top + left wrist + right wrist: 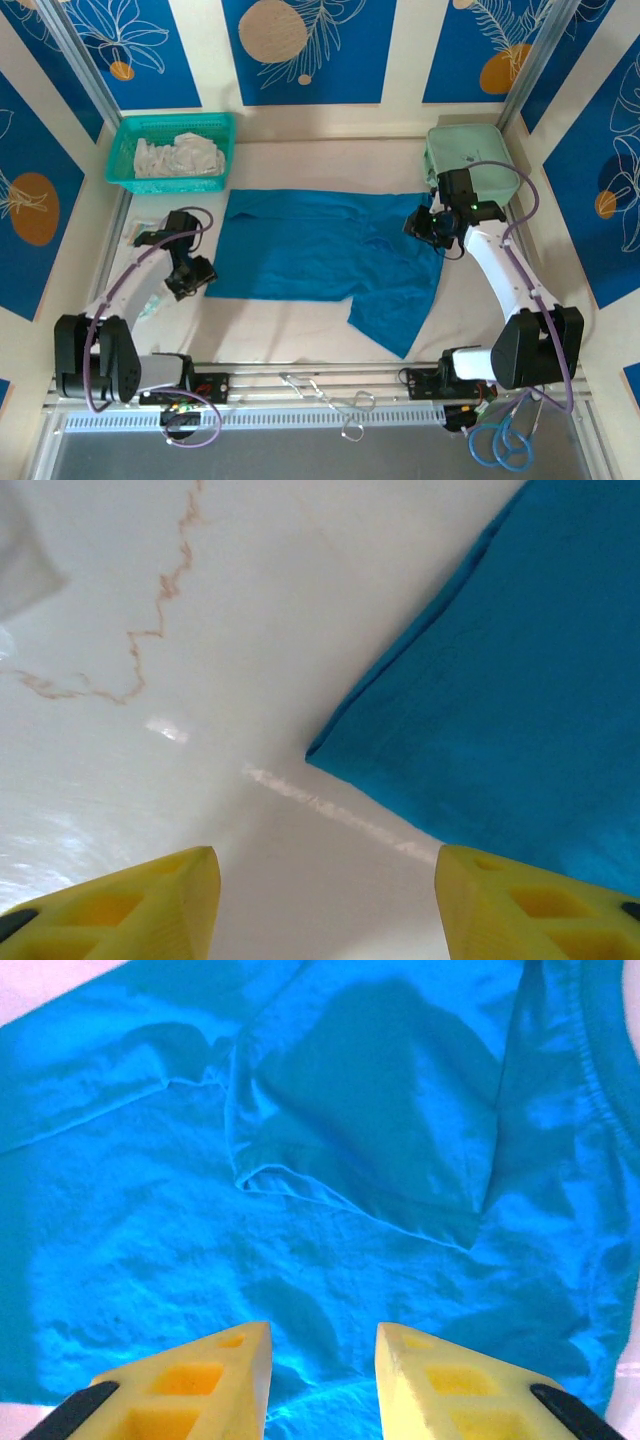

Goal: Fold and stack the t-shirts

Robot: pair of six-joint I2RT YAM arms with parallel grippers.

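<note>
A deep teal-blue t-shirt (320,250) lies spread flat across the middle of the table, one sleeve or flap trailing toward the front (395,315). My left gripper (195,275) hovers low just off the shirt's near-left corner (330,750), its yellow fingers (160,905) apart with bare table between them. My right gripper (425,225) hangs over the shirt's right side. Its fingers (215,1380) stand a narrow gap apart above wrinkled fabric (330,1190), with a folded-over flap just ahead of them.
A teal basket (125,150) of white cloths stands at the back left. A pale green plastic bin (465,150) sits at the back right. Something small and pale (140,235) lies at the table's left edge. White walls close in both sides.
</note>
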